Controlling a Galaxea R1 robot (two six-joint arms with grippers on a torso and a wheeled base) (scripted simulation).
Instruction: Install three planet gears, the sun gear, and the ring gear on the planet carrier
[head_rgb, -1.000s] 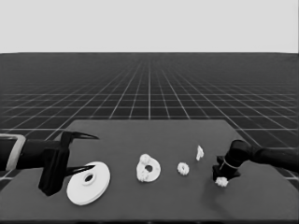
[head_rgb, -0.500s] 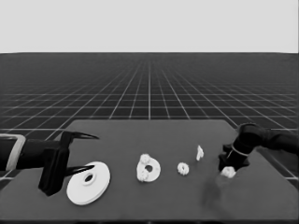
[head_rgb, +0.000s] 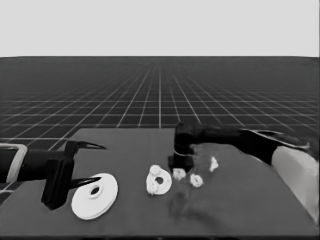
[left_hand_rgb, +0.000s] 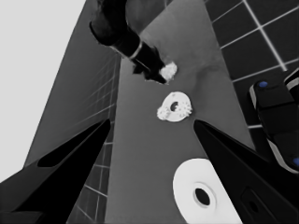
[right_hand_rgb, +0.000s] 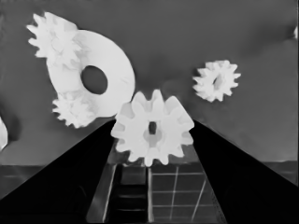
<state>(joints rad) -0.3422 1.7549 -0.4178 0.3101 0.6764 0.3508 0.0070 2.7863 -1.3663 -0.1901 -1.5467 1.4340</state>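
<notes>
Smaller round part (head_rgb: 159, 180) lay mid-table, two gears seated on it. Right gripper (head_rgb: 179, 170) hung just beside it, fingers clamped on third gear (right_hand_rgb: 153, 128), probably heading for free spot. Loose gear (head_rgb: 196, 180) nearby. Left gripper (head_rgb: 90, 164) parked, fingers spread, over larger round part (head_rgb: 95, 196).

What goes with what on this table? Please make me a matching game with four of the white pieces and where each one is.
Things:
1. larger round part
2. smaller round part
3. gripped gear
4. thin white piece

Places:
A. carries two gears on its face
B. between the fingers of the right end effector, next to the smaller round part
C. under the parked left end effector, not held
D. lying on the table, farthest right of the white pieces

Pairs: 1-C, 2-A, 3-B, 4-D
</notes>
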